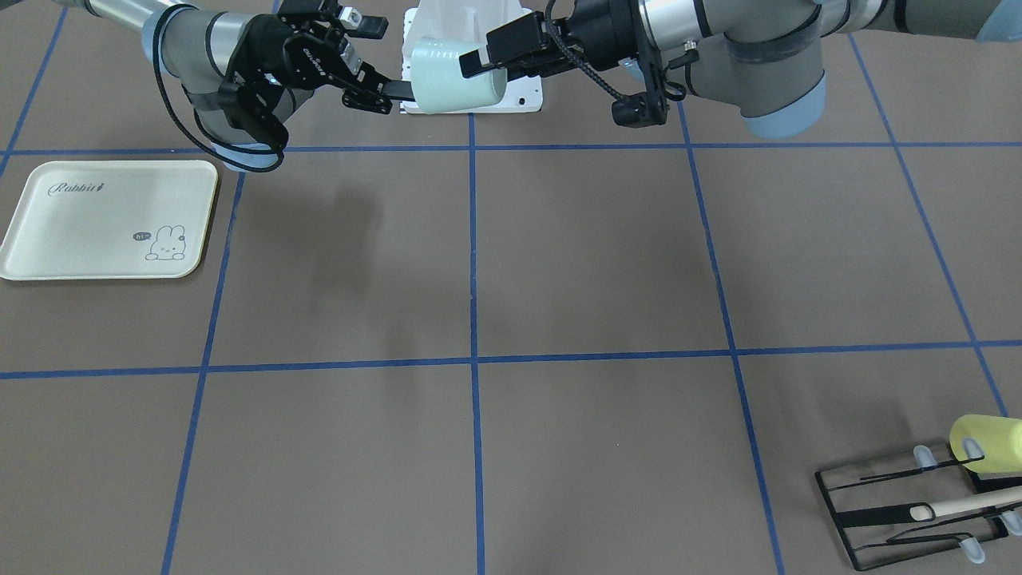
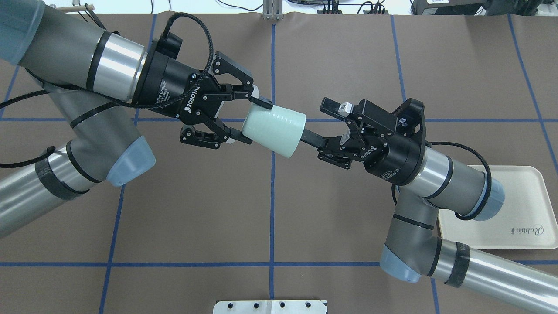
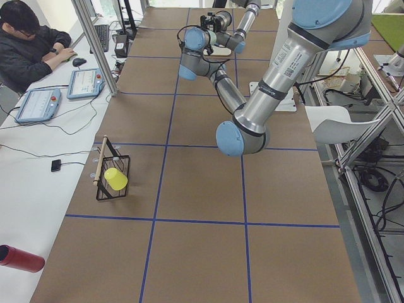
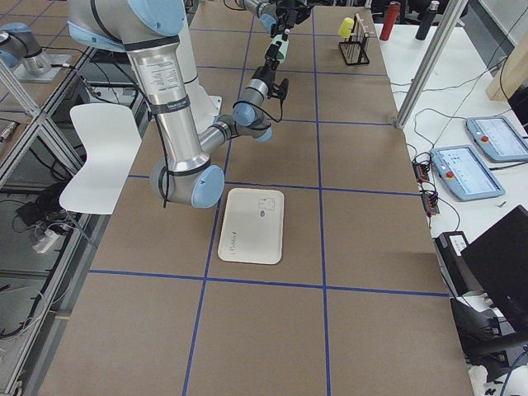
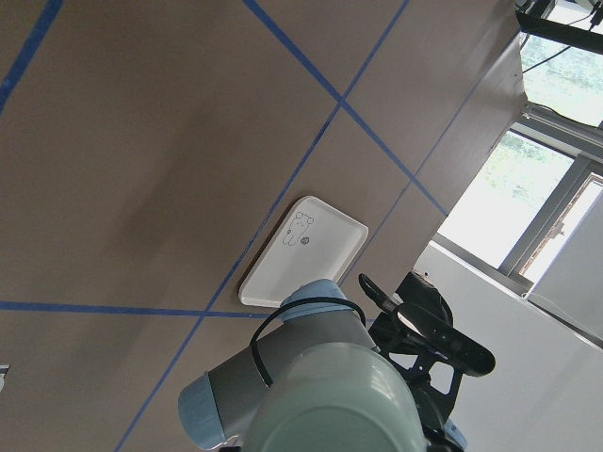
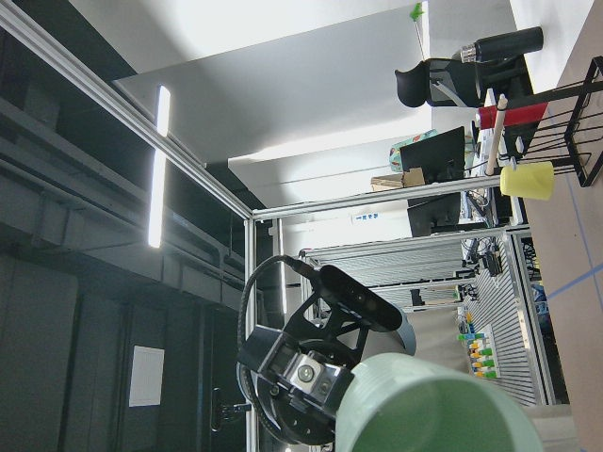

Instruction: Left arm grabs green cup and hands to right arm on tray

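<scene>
Brown gridded table (image 2: 196,218), left hand (image 2: 254,122) pinching green cup (image 2: 274,131) aloft, right hand (image 2: 314,118) spread at its mouth

Two arms, left arm (image 2: 87,126) and right arm (image 2: 440,179); two cups, green cup (image 2: 274,131) and yellow cup (image 1: 990,443); one tray (image 1: 96,231); one wire rack (image 1: 874,517).

The pale mint green cup (image 2: 273,131) hangs on its side above the worktop (image 2: 348,218), well apart from the tray (image 2: 523,205) (cream, rounded corners, lying flat). The left hand (image 2: 255,122) pinches its base. Its mouth faces the spread right hand (image 2: 314,118), 1 finger at the rim.
</scene>
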`<state>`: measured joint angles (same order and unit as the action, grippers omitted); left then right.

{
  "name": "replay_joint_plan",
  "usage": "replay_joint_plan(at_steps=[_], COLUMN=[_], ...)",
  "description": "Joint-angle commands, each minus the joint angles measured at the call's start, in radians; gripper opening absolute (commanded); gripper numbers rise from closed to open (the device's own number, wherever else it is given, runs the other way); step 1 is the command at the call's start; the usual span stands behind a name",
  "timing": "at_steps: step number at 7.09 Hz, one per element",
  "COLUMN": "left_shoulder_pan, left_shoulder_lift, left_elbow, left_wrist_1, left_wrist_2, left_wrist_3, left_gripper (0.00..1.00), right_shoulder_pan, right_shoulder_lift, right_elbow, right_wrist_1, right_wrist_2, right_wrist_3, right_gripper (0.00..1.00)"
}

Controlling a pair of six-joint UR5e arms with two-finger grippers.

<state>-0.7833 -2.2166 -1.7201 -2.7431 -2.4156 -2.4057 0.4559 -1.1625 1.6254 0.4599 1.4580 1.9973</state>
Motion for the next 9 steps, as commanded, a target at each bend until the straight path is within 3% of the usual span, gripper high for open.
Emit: replay_joint_plan(at_steps=[1, 5, 8, 9], left_shoulder_pan=[0.009, 0.018, 0.018, 0.016], left_shoulder_lift=[0.000, 0.000, 0.000, 0.000], left_elbow=[0.002, -0.001, -0.003, -0.010], left_wrist_1=[0.017, 0.020, 0.019, 0.019], left_wrist_2=[0.004, 0.007, 0.004, 0.001], left_wrist_3=[0.000, 0.002, 0.002, 0.002], left_gripper=[0.13, 0.13, 0.13, 0.13], right_shoulder_pan=[0.000, -0.009, -0.019, -0.020], right_shoulder_lift=[0.030, 0.057, 0.055, 0.050], right_elbow=[0.004, 0.013, 0.013, 0.013], right_wrist_1=[-0.039, -0.081, -0.081, -0.081], right_wrist_2=[-0.020, -0.039, -0.042, -0.042], right_wrist_3=[0.000, -0.002, -0.002, -0.002], right_gripper=[0.97, 0.93, 0.68, 0.67])
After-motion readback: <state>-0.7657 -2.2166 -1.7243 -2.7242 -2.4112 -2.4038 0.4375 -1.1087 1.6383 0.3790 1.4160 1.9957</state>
